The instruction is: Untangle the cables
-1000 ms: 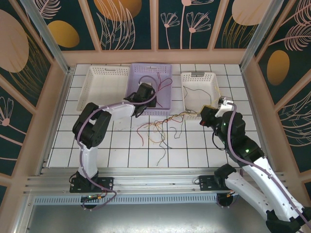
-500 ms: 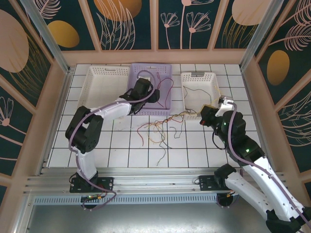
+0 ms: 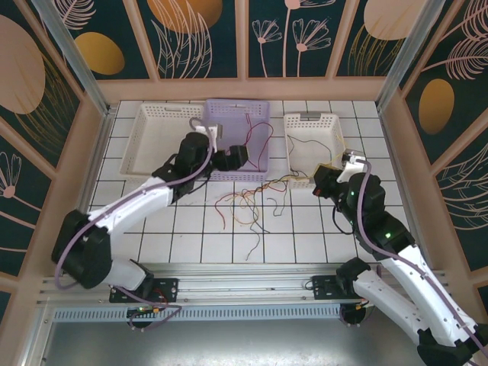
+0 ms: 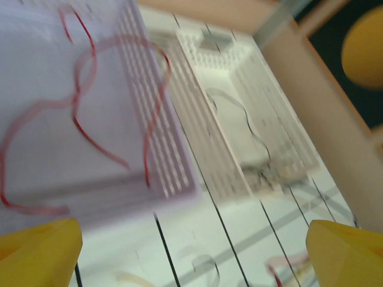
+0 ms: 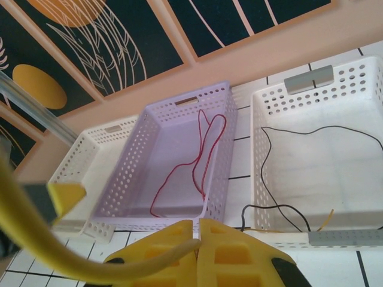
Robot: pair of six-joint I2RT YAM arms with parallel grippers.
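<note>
The cables [image 3: 245, 204] lie as a loose knot of red, yellow and dark strands on the tiled worktop [image 3: 191, 232], just near of the purple basket [image 5: 122, 173] and between the two arms. The knot spreads more left to right than near to far, and a yellow cable [image 5: 167, 251] runs out of its right side to the right hand [image 5: 196, 230]. That hand has its fingers pressed together, pinching the strand.

The left hand [image 4: 191, 251] hangs over the near rim of the purple basket, just far and a little left of the knot. Its fingers are spread wide and hold nothing. It looks the better placed to take a second strand, by coming down and toward the near side.

One red cable [image 4: 76, 89] already lies loose inside the purple basket, and a black cable [image 5: 299, 133] curls in the right white basket [image 5: 359, 72]. The left white basket [image 3: 164, 110] sits beyond. The purple basket's near wall stands closest to the left hand's way down, and the strands cross one another, so singling one out could drag its neighbours.
</note>
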